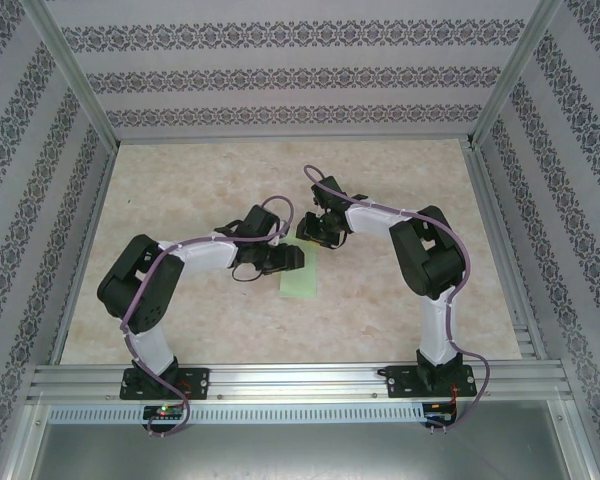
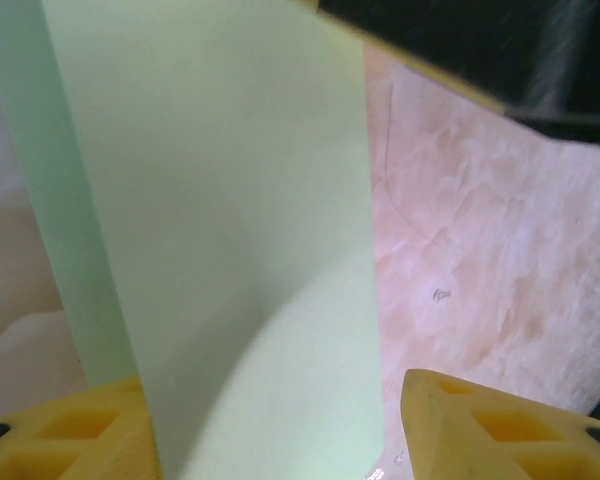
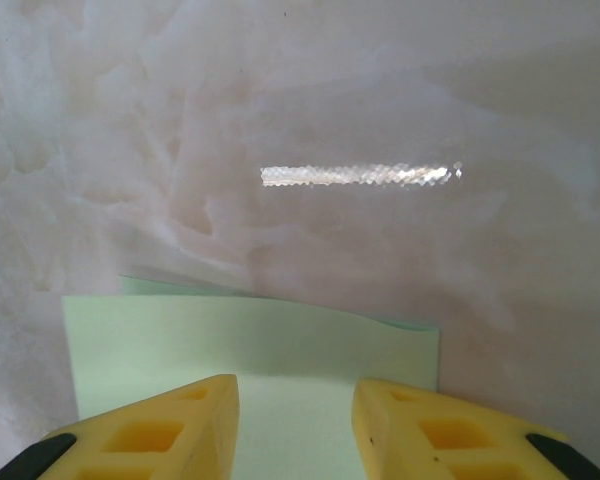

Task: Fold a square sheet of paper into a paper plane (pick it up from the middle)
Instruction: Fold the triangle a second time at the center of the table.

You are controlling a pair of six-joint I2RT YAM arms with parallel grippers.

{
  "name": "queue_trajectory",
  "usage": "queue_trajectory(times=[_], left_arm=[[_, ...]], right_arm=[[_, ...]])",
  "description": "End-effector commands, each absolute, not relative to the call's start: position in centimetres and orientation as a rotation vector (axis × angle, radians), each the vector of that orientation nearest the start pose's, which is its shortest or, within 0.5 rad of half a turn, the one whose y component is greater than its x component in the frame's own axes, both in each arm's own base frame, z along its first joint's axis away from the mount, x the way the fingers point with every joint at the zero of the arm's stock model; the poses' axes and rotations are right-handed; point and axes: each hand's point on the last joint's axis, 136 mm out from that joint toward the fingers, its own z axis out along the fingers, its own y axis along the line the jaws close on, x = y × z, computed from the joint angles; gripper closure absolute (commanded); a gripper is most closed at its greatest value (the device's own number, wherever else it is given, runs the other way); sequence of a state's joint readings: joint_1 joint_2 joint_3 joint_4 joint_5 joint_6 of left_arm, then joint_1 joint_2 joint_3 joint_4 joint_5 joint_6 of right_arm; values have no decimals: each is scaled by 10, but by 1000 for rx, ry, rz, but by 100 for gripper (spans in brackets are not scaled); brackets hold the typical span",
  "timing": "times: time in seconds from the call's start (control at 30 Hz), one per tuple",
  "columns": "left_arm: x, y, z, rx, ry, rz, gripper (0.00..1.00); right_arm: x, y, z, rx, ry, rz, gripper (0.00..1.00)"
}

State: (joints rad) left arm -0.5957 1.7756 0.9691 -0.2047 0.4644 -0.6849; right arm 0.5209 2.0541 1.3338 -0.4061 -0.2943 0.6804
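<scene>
The pale mint-green sheet of paper point(image 1: 301, 281) lies mid-table as a narrow doubled strip. My left gripper point(image 1: 283, 261) sits at the middle of its left long edge and my right gripper point(image 1: 311, 236) over its far end. In the left wrist view the sheet of paper point(image 2: 220, 200) runs up between the yellow fingers point(image 2: 490, 425) and hides part of the left one; the left gripper point(image 2: 270, 400) is open. In the right wrist view the right gripper point(image 3: 295, 415) is open low over the sheet of paper point(image 3: 250, 340), whose two layers show slightly offset edges.
The marble-patterned tabletop point(image 1: 180, 180) is bounded by aluminium rails point(image 1: 300, 378) at the near edge and patterned walls point(image 1: 280, 70) on three sides. Purple cables point(image 1: 325, 185) loop off both arms.
</scene>
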Motion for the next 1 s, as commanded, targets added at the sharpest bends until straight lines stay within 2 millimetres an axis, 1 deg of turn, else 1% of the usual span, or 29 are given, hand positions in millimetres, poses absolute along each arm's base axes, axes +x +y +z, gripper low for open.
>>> queue_trajectory(times=[0.0, 0.07, 0.13, 0.23, 0.3, 0.43, 0.6, 0.63, 0.77, 0.83, 0.9, 0.97], left_arm=[[289, -295, 56, 58, 2750, -1110, 43], [281, -290, 57, -37, 2762, -1134, 47], [275, -285, 59, -130, 2775, -1137, 54], [270, -278, 60, -193, 2795, -1096, 62], [267, -278, 60, -205, 2810, -1093, 68], [264, -288, 60, -186, 2812, -1174, 70], [266, -293, 67, -166, 2816, -1181, 69], [265, -292, 64, -178, 2837, -1156, 71], [260, -277, 40, -270, 2968, -965, 80], [257, -274, 31, -295, 2998, -939, 84], [257, -276, 29, -302, 3000, -948, 84], [259, -281, 34, -286, 2981, -988, 81]], right_arm=[[352, 252, -46, 197, 3021, 543, 61], [352, 252, -46, 197, 3021, 542, 61], [351, 251, -47, 201, 3022, 542, 62], [351, 251, -47, 203, 3022, 545, 61], [352, 252, -48, 201, 3021, 547, 61], [351, 252, -48, 204, 3022, 549, 62], [350, 251, -49, 207, 3023, 548, 62], [351, 252, -49, 207, 3023, 549, 62], [351, 252, -48, 208, 3021, 554, 62], [350, 252, -48, 208, 3022, 553, 62], [350, 252, -48, 206, 3021, 551, 62], [350, 252, -48, 206, 3021, 550, 62]])
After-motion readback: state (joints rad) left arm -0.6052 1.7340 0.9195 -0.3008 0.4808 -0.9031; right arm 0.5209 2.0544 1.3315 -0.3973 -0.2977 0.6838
